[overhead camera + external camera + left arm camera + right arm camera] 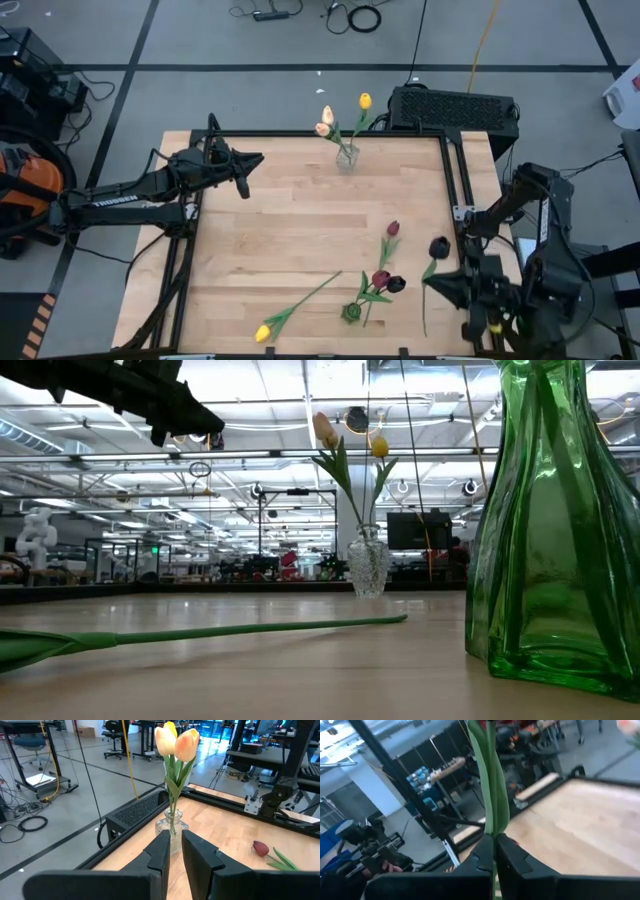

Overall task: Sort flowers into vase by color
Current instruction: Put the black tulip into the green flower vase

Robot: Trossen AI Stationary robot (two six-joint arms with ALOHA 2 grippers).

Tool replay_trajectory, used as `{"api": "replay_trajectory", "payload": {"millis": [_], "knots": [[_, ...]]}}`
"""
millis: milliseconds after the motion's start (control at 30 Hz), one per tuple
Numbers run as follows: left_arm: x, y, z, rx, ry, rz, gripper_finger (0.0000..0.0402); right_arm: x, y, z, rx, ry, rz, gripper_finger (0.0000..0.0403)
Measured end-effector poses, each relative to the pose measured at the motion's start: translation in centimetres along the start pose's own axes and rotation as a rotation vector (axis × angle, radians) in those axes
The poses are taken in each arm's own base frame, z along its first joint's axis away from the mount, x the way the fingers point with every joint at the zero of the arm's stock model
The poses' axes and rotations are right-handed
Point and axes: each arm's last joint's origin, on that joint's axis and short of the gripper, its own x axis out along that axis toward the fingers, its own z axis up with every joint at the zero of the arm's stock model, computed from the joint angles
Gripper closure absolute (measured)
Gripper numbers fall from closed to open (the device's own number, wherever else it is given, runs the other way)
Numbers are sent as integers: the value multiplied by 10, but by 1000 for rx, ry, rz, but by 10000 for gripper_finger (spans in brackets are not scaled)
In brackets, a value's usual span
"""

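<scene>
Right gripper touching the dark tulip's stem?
Touching. In the right wrist view the right gripper has its fingers closed on the dark tulip's stem, which rises from between them. The high view agrees: gripper at the stem.

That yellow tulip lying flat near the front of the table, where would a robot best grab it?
Probably mid-stem. The yellow tulip lies flat with its long thin stem running bare toward the green vase. Coming straight down from above, fingers straddling the stem across its length, would spare the soft head. The left gripper, empty and nearly shut, looks free to do it.
</scene>
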Motion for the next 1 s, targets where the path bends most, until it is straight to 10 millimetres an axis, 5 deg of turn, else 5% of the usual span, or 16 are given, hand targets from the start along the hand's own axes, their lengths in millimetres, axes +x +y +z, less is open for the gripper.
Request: {"api": "replay_trajectory", "payload": {"millis": [500,1000], "knots": [[0,0,0,0,0,0,347,20,40,-49,-196,-183,-63,402],[0,-1,0,-82,2,-27,347,101,48,-75,-164,-237,-222,402]]}}
